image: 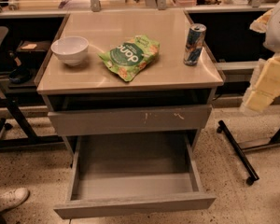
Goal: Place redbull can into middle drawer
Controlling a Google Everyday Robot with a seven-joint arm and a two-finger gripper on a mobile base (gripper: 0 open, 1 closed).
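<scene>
Near the counter's right edge, about halfway between its front and back, the redbull can stands upright on its base, silver top up, with nothing touching it. Left of it, at the middle of the counter, a green snack bag lies flat and well apart from the can. A white bowl sits by the left edge, mouth up. Under the counter top is a dark open slot, and below that a grey drawer front with pale scratch marks sits nearly flush with the cabinet. Beneath it another drawer is pulled far out toward the camera, its grey floor, side walls and plain front in full view. The arm comes in at the right border of the view, beyond the counter's right edge, as a pale rounded part high up. A cream blocky part slants down and inward below it. The gripper hangs there off the counter's right side, above the level of the can and apart from it, touching nothing. Whether it is spread or closed does not show. Below it a black wheeled frame stands on the speckled floor, and a white shoe shows at the lower left.
</scene>
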